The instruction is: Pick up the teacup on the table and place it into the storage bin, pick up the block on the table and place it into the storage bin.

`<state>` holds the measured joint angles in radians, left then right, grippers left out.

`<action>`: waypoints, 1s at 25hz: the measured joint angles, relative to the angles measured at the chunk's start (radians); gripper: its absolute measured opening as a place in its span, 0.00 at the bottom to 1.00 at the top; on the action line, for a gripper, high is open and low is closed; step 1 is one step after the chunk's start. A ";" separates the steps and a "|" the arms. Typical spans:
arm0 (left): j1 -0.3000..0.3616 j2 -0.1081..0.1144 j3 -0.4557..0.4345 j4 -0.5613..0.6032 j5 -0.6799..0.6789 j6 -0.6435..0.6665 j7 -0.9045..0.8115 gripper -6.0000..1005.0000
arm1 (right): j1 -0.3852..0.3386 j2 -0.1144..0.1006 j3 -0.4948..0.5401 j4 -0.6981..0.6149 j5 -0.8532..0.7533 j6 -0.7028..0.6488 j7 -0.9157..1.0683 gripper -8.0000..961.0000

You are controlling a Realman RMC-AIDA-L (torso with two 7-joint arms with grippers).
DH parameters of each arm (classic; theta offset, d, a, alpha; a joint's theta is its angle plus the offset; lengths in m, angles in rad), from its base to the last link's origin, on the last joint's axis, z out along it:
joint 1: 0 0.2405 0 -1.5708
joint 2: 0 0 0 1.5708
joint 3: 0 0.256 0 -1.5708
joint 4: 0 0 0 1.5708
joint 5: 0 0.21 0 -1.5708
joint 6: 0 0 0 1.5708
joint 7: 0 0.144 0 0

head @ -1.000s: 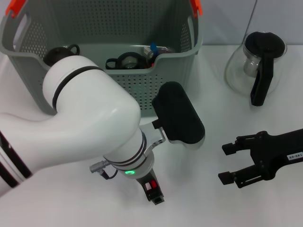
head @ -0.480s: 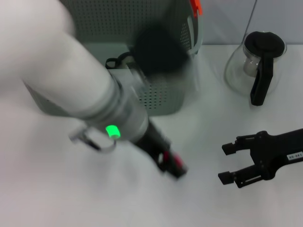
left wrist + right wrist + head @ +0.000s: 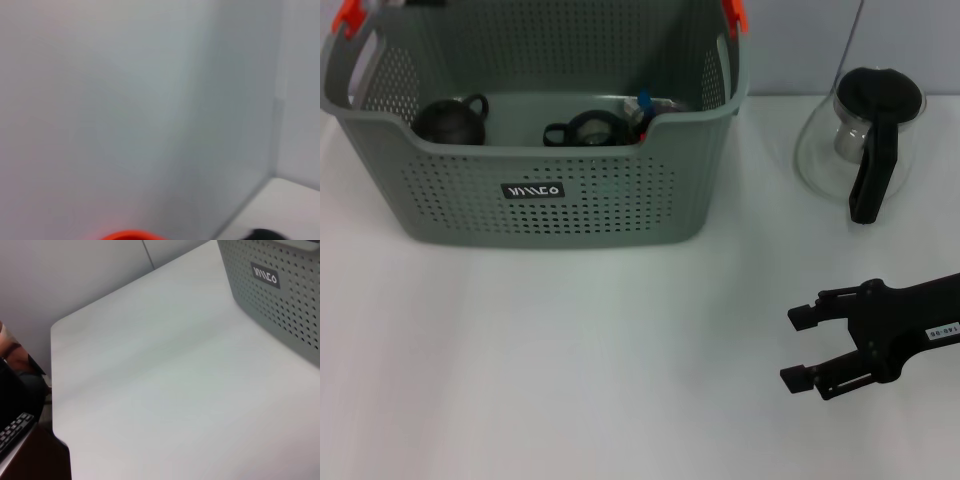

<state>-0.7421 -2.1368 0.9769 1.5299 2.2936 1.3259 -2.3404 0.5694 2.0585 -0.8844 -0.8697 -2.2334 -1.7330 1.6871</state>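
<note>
The grey-green perforated storage bin point(image 3: 550, 190) stands at the back left of the white table; it also shows in the right wrist view point(image 3: 280, 300). Inside it, a black teacup point(image 3: 445, 118) sits at the left end, and another black handled item point(image 3: 582, 130) lies mid-bin. A small blue and red piece point(image 3: 645, 106), possibly the block, peeks over the front rim. My right gripper point(image 3: 796, 348) hovers open and empty low over the table at the front right, far from the bin. My left gripper is out of view; its wrist camera shows walls, an orange clip point(image 3: 127, 235), a bit of white tabletop and a black thing.
A glass pot point(image 3: 860, 130) with a black lid and handle stands at the back right. Bare white tabletop point(image 3: 600, 360) stretches in front of the bin. The right wrist view shows the table's far corner point(image 3: 55, 330) and a keyboard point(image 3: 12, 432) beyond it.
My left arm, which covered the bin's front a second ago, swung up and away and has left the head view. The right gripper has not moved.
</note>
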 joint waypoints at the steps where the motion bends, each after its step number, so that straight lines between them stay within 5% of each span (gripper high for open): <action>1: -0.012 0.004 0.008 -0.060 0.009 -0.063 0.004 0.67 | 0.002 0.000 -0.001 0.000 0.000 0.000 0.000 0.98; 6: -0.074 0.028 0.011 -0.299 0.035 -0.239 0.009 0.66 | 0.011 0.000 0.000 0.000 0.000 0.001 -0.007 0.98; 9: -0.073 0.034 0.007 -0.321 0.031 -0.260 0.009 0.66 | 0.016 0.000 0.001 -0.001 0.000 0.002 -0.008 0.98; 13: -0.028 0.028 -0.008 -0.248 0.014 -0.230 -0.002 0.85 | 0.016 0.000 0.003 -0.009 0.000 0.000 -0.009 0.98; 17: 0.077 0.017 -0.075 -0.136 -0.186 -0.044 0.035 0.96 | 0.015 -0.007 0.007 -0.011 0.008 -0.002 -0.009 0.98; 20: 0.223 0.012 -0.112 -0.158 -0.578 0.205 0.236 0.96 | 0.014 -0.009 0.023 -0.011 0.011 -0.005 -0.016 0.98; 25: 0.313 -0.004 -0.131 -0.254 -0.746 0.423 0.406 0.96 | 0.014 -0.007 0.096 -0.011 0.026 -0.051 -0.064 0.98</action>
<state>-0.4291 -2.1410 0.8463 1.2761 1.5472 1.7491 -1.9346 0.5835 2.0519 -0.7886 -0.8805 -2.2071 -1.7836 1.6233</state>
